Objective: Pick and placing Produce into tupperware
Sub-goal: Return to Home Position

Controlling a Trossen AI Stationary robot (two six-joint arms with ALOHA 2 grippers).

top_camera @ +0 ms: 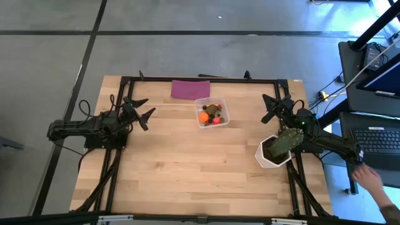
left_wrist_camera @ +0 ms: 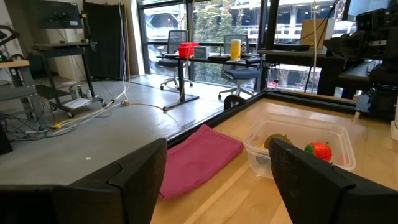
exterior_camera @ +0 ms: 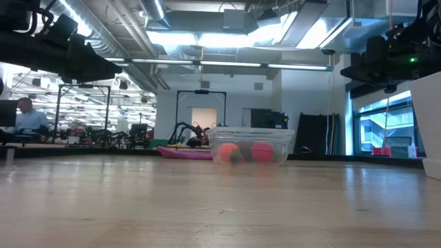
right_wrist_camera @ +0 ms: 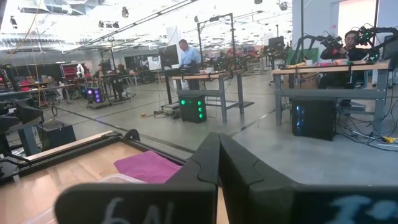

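**Produce in tupperware, both arms off to the sides**

Tupperware [top_camera: 211, 113]: far-centre of table [top_camera: 187, 175], upright, open on top. Holds all visible produce [top_camera: 210, 115], bunched together inside: orange ball [top_camera: 204, 115], red piece [top_camera: 217, 121], brown lump [top_camera: 214, 109]. From left wrist view: green top on the red piece, brown lump right beside it. From low view: orange ball and a reddish round piece side by side behind the clear wall.

Purple cloth [top_camera: 190, 89]: flat, just beyond the tupperware toward the table's far edge. Touching or a hair apart, cannot tell.

Left gripper [top_camera: 145, 109]: over the table's left side, well apart from the tupperware, pointing toward it. Fingers spread wide, cloth and tupperware visible between them in its wrist view.

Right gripper [right_wrist_camera: 218, 140]: over the table's right side, also well apart from the tupperware. Fingers pressed together along one seam in its wrist view.

Green plant in white pot [top_camera: 278, 149]: near the table's right edge, close against the right arm, well apart from the tupperware.

Off the table, right side: a person's hand [top_camera: 369, 178] near a keyboard [top_camera: 378, 140].
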